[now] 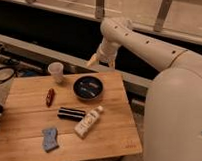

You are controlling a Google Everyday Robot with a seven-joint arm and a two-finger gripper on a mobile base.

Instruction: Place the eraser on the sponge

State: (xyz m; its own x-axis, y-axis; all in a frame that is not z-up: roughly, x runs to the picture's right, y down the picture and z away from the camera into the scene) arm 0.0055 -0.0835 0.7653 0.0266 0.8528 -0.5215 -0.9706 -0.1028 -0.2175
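The eraser (71, 113), a black oblong block with pale stripes, lies flat near the middle of the wooden table (28, 117). The sponge (49, 138), a small light-blue pad, rests toward the front left, apart from the eraser. My gripper (93, 59) hangs above the table's back edge, just behind the dark blue bowl, well away from both the eraser and the sponge. It holds nothing that I can see.
A dark blue bowl (88, 87) stands at the back centre. A white bottle (89, 120) lies right beside the eraser. A small red object (50, 96) lies left of centre, and a pale cup (56, 71) stands at the back left corner. My white arm (146, 44) arches over the right side.
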